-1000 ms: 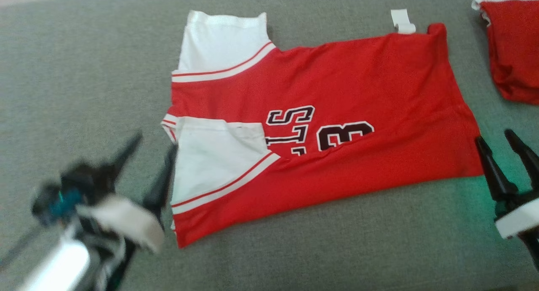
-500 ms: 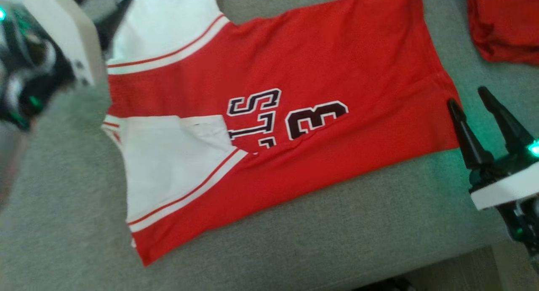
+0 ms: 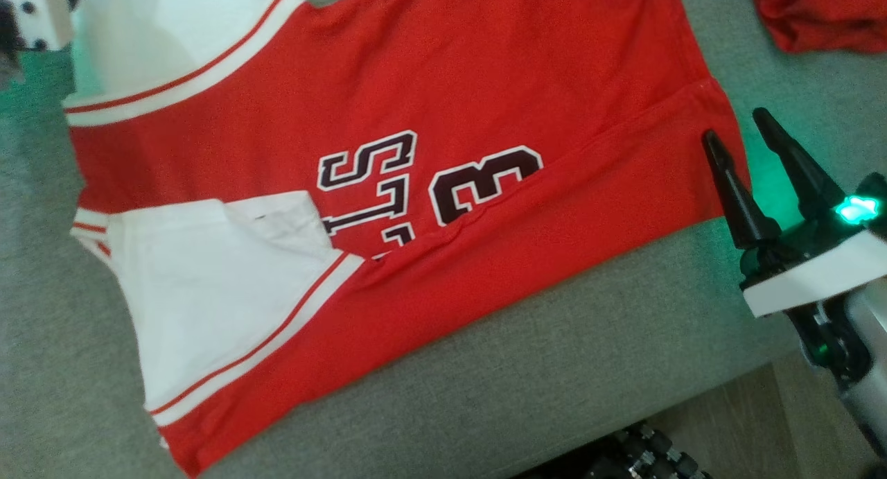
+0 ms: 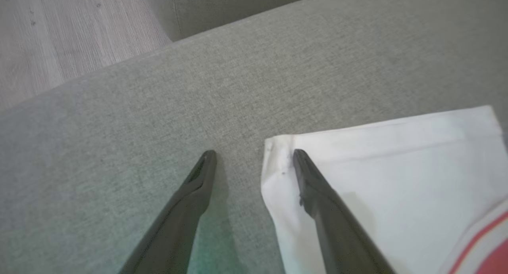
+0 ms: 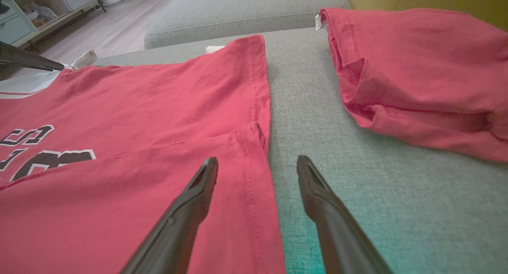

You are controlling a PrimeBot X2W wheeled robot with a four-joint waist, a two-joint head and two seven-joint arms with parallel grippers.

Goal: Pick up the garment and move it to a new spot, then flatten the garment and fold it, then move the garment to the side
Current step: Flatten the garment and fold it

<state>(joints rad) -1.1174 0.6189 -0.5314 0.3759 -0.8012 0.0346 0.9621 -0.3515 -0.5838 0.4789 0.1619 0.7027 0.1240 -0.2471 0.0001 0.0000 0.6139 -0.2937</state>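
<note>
Seemingly mid-fold: left end effector (image 4: 254, 152) and right end effector (image 3: 734, 124) gape wide, empty, straddling edges of the garment (image 3: 485, 105) (upper left, right); next, both must pinch.

Two red garments on the grey sofa seat (image 3: 554, 382): one jersey (image 3: 485, 84) spread across the middle, one bunched red garment (image 3: 818, 14) at the far right corner. The jersey has two white sleeves, a far sleeve (image 3: 173, 28) by the far left corner and a near sleeve (image 3: 208, 292) by the left edge. Two grippers, the left gripper (image 4: 254, 152) and the right gripper (image 3: 733, 124). Two dark fingers (image 5: 186, 210) apiece, four in all.
</note>
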